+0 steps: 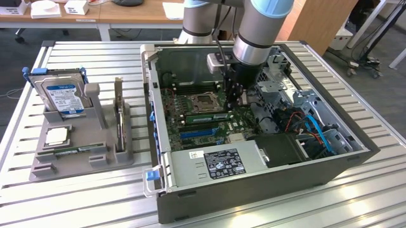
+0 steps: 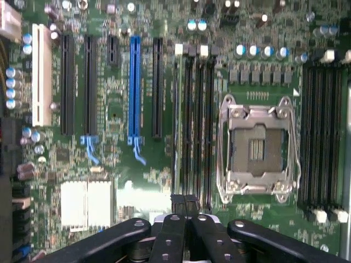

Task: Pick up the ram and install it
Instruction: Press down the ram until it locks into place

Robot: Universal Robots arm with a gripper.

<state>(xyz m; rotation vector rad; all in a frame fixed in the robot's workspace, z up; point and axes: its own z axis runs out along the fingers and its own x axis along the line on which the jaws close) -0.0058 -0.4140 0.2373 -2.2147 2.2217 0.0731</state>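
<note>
From the wrist camera I see my gripper point(image 2: 186, 211) pinched fully shut, its black fingers point(image 2: 171, 241) pressed together with nothing visible between them. The tips hover just over the bank of memory slots point(image 2: 194, 126) beside the empty CPU socket point(image 2: 256, 148). A thin green strip runs along the outermost slot on the blue connector's point(image 2: 134, 90) side; that looks like the ram point(image 2: 176, 126) standing seated on edge, though I can't be sure of it. In the exterior view the gripper point(image 1: 233, 102) reaches down into the open computer case point(image 1: 254, 190), above the motherboard point(image 1: 209, 126). A green ram point(image 1: 204, 115) stick lies beside the socket there. Farther off, at the exterior view's left, a grey holder point(image 1: 82, 156) carries a blue-labelled hard drive point(image 1: 62, 95) and an upright expansion card point(image 1: 119, 111).
</note>
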